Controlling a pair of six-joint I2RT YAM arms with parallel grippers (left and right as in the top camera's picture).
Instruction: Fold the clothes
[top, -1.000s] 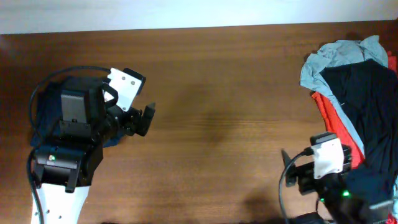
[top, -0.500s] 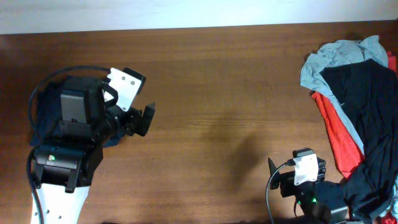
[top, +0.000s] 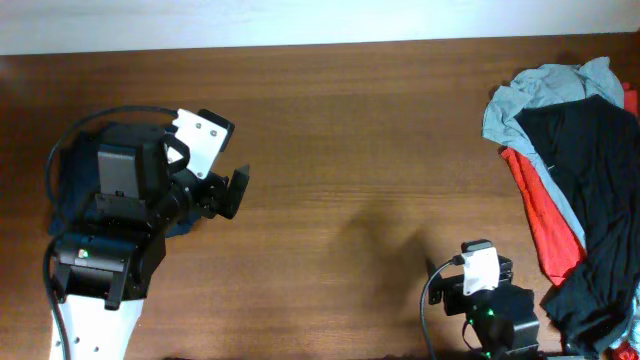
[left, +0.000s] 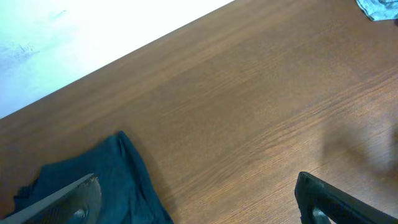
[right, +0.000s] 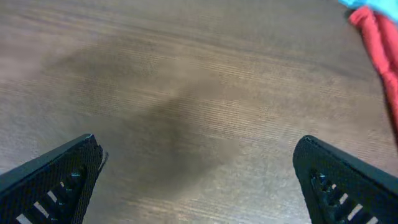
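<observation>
The dark navy shorts (top: 66, 175) lie folded at the far left of the table, mostly under my left arm. In the left wrist view a fold of them (left: 109, 180) lies next to the left finger. My left gripper (top: 236, 192) is open and empty just right of the shorts, and its jaws (left: 199, 211) hang over bare wood. My right gripper (right: 199, 186) is open and empty above bare table. The right arm (top: 485, 300) sits at the front edge, left of the clothes pile.
A pile lies at the right edge: a light grey shirt (top: 545, 90), a red shirt (top: 535, 215) and a black garment (top: 590, 170). The red shirt's edge (right: 379, 37) shows at the top right of the right wrist view. Brown wood table (top: 360, 130).
My right arm has moved left and back toward the front edge, away from the clothes pile. The left arm and the shorts have not moved.
</observation>
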